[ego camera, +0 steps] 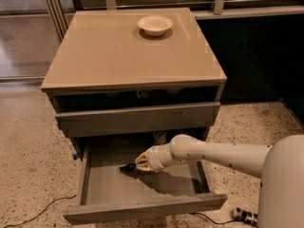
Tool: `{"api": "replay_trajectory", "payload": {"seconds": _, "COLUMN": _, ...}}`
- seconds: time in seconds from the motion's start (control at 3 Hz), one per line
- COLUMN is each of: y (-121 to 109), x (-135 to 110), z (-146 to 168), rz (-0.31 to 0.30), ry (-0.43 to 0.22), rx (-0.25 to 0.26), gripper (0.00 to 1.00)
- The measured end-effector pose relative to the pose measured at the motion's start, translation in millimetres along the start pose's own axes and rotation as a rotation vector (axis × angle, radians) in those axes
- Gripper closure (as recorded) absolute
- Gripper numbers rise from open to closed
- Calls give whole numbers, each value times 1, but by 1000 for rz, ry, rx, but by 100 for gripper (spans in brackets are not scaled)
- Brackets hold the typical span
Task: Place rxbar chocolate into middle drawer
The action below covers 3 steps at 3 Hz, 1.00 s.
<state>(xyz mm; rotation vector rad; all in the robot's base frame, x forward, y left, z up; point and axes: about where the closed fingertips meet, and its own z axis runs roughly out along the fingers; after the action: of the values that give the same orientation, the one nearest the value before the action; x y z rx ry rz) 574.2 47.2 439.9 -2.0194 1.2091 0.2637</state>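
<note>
With the claw [137, 164] clamped on the rxbar chocolate [127, 167] low inside the open middle drawer [107, 189], best lower it flat onto the grey floor, release only then, and withdraw clear of the upper drawer front [137, 118].

I seem to be in an office-like building: speckled terrazzo floor [28, 184], glass wall panels [23, 42]. My gripper [131, 166] hangs inside the dark-grey drawer [142, 209].

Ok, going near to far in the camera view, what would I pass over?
Front lip of the open middle drawer → gripper, low inside that drawer → closed grey drawer front above → tan cabinet top → cream bowl near the far edge.
</note>
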Motion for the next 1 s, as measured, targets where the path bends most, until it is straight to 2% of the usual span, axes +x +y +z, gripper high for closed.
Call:
{"api": "replay_trajectory", "payload": {"seconds": 0.33, "y": 6, "x": 3, "z": -3, "rz": -24, "ry": 14, "rx": -53, "gripper": 100}}
{"api": "replay_trajectory", "payload": {"seconds": 1.0, "y": 17, "x": 11, "z": -2, "rz": -93, "ry": 57, "rx": -109, "gripper": 100}}
